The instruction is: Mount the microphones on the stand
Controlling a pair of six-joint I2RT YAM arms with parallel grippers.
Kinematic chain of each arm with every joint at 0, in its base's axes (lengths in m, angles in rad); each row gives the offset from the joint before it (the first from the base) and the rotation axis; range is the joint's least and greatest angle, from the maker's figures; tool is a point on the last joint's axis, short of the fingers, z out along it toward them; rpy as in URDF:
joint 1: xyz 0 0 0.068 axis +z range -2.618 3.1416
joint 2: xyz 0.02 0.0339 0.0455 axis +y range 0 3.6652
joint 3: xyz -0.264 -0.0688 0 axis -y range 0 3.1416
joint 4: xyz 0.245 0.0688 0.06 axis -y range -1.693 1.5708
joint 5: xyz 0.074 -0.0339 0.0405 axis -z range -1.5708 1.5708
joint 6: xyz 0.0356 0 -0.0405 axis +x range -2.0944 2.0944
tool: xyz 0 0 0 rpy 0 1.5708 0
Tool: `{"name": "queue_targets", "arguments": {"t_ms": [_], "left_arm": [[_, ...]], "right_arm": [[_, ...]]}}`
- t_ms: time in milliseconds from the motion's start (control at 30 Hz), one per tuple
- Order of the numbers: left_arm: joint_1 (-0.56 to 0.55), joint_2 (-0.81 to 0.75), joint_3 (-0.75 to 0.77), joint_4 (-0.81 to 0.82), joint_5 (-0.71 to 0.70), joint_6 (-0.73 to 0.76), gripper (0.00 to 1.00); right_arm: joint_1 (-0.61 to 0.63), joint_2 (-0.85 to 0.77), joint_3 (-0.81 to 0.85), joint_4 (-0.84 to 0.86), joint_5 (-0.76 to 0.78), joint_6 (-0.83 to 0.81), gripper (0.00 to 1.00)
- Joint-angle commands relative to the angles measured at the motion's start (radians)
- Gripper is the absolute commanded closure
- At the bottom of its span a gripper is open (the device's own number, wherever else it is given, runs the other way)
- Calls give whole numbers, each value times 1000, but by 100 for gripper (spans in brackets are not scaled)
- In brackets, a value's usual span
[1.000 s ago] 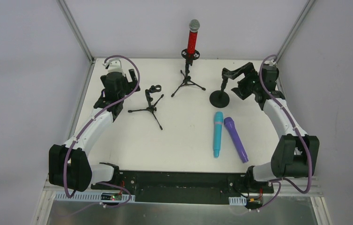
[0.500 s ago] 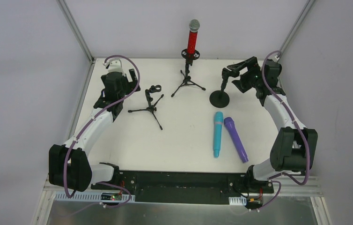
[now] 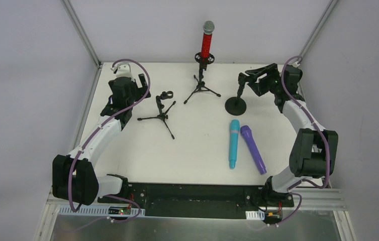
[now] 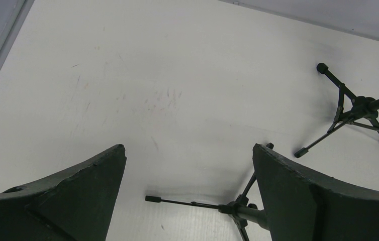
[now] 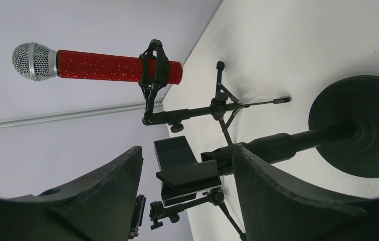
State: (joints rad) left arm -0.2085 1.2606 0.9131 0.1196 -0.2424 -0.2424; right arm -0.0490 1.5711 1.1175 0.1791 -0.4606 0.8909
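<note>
The left fingers (image 4: 188, 146) gape wide over bare bench (image 3: 187, 150), holding nothing. Just to their right sits a small tripod stand (image 3: 162, 109) with an empty clip. Farther right and beyond them, the red microphone (image 3: 207, 41) — glittery, with a silver mesh head — stands upright in a second tripod stand (image 3: 201, 83), head up. Left of the right fingers (image 5: 187, 150) and nearer the arm bases, the cyan microphone (image 3: 233, 144) with its pink ring and the purple microphone (image 3: 253, 149) lie flat side by side, heads pointing away. The right fingers stand partly apart astride the clip of the round-base stand (image 3: 235, 103), not visibly clamping it. The bench is white, the walls pale grey.
</note>
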Motion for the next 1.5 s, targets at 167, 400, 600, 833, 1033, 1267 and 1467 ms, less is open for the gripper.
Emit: {"name": "queue_targets", "arguments": {"t_ms": [167, 400, 600, 833, 1033, 1267, 1467], "left_arm": [[1, -9, 5, 38, 14, 11, 4], [1, -9, 7, 38, 15, 13, 4], [1, -12, 6, 38, 15, 13, 4], [1, -12, 6, 38, 17, 12, 4], [1, -10, 7, 39, 20, 12, 4], [1, -10, 5, 40, 21, 15, 4], [1, -10, 6, 41, 21, 15, 4]], "right_arm": [[-6, 18, -5, 91, -48, 47, 41], [-6, 29, -23, 115, -54, 65, 66], [-6, 34, -51, 155, -73, 101, 95], [0, 16, -56, 175, -103, 113, 100], [33, -21, -35, 182, -112, 112, 100], [85, -61, -13, 184, -122, 110, 100], [139, -124, -17, 178, -121, 116, 100]]}}
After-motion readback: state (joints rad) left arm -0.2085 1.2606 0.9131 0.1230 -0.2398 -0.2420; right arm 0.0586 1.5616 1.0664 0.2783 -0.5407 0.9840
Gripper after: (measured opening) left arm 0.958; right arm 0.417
